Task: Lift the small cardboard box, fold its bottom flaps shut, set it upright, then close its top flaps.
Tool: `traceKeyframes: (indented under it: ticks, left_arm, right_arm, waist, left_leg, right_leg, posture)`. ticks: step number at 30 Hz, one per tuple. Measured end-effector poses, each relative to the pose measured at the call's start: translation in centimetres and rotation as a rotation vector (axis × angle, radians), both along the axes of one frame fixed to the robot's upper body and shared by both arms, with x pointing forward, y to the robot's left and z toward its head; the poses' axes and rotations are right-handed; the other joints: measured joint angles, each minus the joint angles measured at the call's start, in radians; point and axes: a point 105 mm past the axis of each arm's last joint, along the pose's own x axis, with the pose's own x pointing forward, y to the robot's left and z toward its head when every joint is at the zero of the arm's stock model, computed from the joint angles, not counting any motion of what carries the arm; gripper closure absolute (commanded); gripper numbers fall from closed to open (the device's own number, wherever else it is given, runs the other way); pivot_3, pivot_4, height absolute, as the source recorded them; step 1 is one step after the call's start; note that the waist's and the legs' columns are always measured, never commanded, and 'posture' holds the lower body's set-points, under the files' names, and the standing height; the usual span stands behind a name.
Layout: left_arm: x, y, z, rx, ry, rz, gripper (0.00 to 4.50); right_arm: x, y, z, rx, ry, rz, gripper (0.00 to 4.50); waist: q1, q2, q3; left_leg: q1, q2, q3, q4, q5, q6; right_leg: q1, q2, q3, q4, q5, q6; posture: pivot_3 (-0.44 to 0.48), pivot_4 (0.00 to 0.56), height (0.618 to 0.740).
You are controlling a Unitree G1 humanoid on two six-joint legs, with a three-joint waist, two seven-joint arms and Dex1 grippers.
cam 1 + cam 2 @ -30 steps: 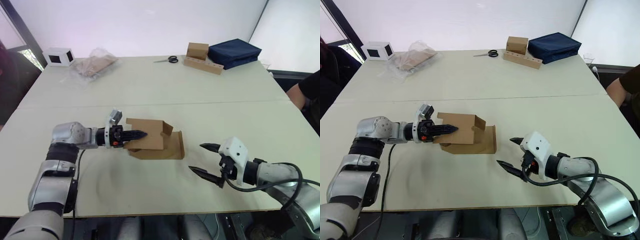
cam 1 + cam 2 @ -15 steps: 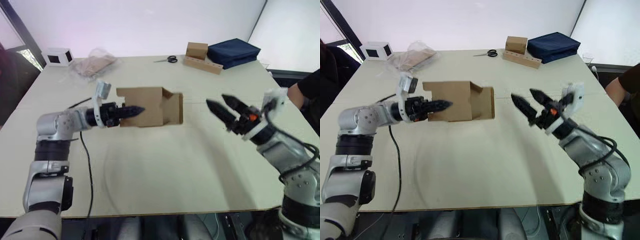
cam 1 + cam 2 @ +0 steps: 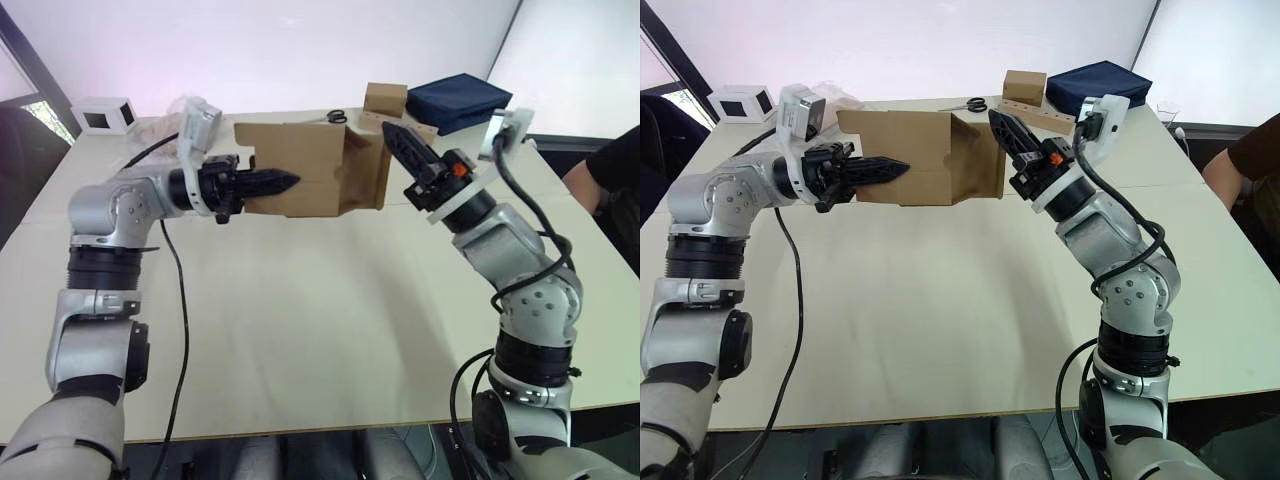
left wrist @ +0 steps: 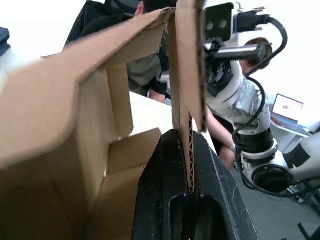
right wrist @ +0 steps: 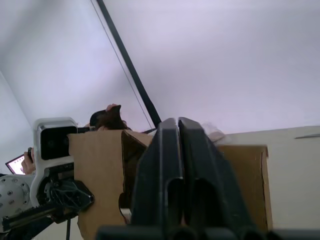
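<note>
Above the table (image 3: 300,330), the left pincer (image 3: 285,181) clamped one wall of the small cardboard box (image 3: 310,170) while the right pincer (image 3: 392,133) pressed in closed — a hard shove could have twisted the box free.

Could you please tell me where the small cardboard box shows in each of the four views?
Left eye view: box upper centre, held above the table.
Right eye view: box upper centre-left.
Left wrist view: box close up, one wall clamped.
Right wrist view: box behind the fingers.
Shared landmark: left gripper.
</note>
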Motion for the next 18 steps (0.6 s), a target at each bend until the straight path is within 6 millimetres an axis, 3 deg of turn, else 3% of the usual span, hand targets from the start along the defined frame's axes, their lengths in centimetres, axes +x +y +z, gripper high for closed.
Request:
traceKeyframes:
  ticks: [9,18]
  left_arm:
    - [-0.2,0.0,0.2,0.0,-0.011,-0.011,4.5]
    - [-0.2,-0.4,0.2,-0.016,-0.004,-0.016,4.5]
  right_arm:
    - [0.4,1.1,-1.0,-0.026,0.016,0.03,4.49]
    - [-0.1,3.9,-1.7,-0.044,0.033,0.108,4.49]
  waist:
    - [-0.001,0.0,0.0]
    - [-0.008,0.0,0.0]
  left_leg:
    - [0.0,0.0,0.0,0.0,0.0,0.0]
    - [0.0,0.0,0.0,0.0,0.0,0.0]
  right_leg:
    - [0.0,0.0,0.0,0.0,0.0,0.0]
    - [0.0,0.0,0.0,0.0,0.0,0.0]
  posture:
    - [0.0,0.15,0.74]
    - [0.0,0.15,0.74]
